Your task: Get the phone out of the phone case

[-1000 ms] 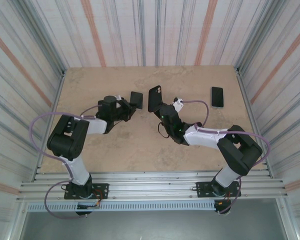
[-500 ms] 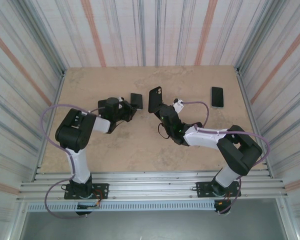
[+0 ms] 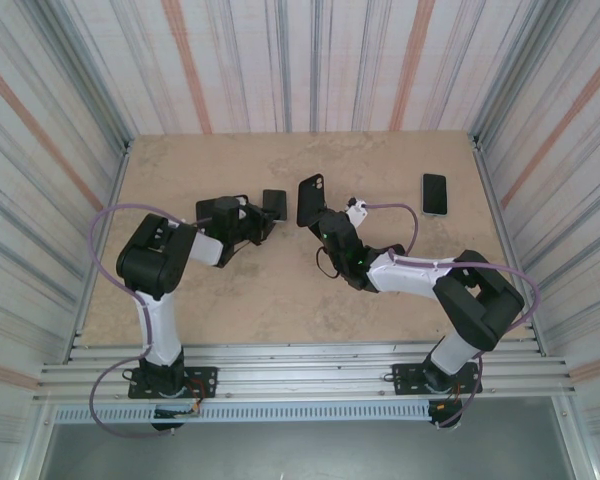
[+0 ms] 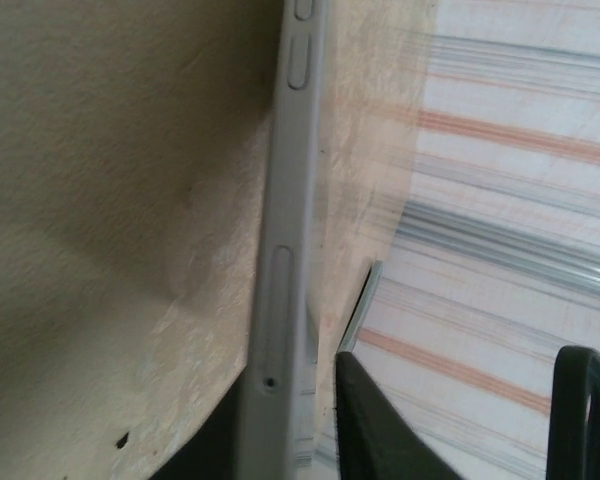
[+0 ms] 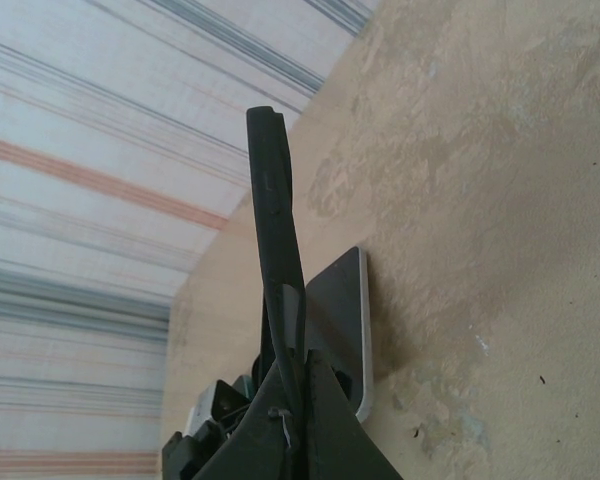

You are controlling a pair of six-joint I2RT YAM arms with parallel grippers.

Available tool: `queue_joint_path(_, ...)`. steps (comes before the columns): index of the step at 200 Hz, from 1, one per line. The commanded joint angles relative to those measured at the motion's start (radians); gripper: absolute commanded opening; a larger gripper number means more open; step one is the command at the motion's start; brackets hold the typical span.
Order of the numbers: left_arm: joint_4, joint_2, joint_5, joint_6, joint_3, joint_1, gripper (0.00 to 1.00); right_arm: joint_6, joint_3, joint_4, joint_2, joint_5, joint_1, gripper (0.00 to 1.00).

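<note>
The grey-edged phone [image 3: 274,203] is out of its case and upright in my left gripper near the middle of the table. In the left wrist view its edge [image 4: 283,250] runs between the fingers of my left gripper [image 4: 290,420]. The jaws stand slightly open, with a gap between the right finger [image 4: 370,430] and the phone. My right gripper [image 3: 320,222] is shut on the lower edge of the empty black phone case [image 3: 310,198], held upright just right of the phone. In the right wrist view the phone case [image 5: 270,200] rises from the gripper [image 5: 300,370], with the phone [image 5: 345,310] behind it.
A second dark phone [image 3: 435,193] lies flat near the table's right edge. Striped walls close in the tabletop [image 3: 280,290] on three sides. A metal rail runs along the near edge by the arm bases.
The left arm has folded its elbow in and brought the phone closer to the table. Its jaws have eased off the phone. The right arm with the case has stayed still.
</note>
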Motion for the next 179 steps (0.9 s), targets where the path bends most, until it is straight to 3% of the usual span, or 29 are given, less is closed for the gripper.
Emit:
queue_joint_path(1,-0.063,-0.023,0.041,0.010,0.029,0.005,0.31,0.032,-0.017,0.011,0.016,0.009,0.004,0.00)
queue_joint_path(65,-0.339,-0.077,0.072,0.051,0.097,0.006,0.48,0.043,-0.023,0.002,0.019,-0.002,0.005,0.00)
queue_joint_path(179,-0.558,-0.153,0.016,0.078,0.082,0.021,0.56,0.044,-0.019,-0.029,0.022,-0.026,-0.004,0.00)
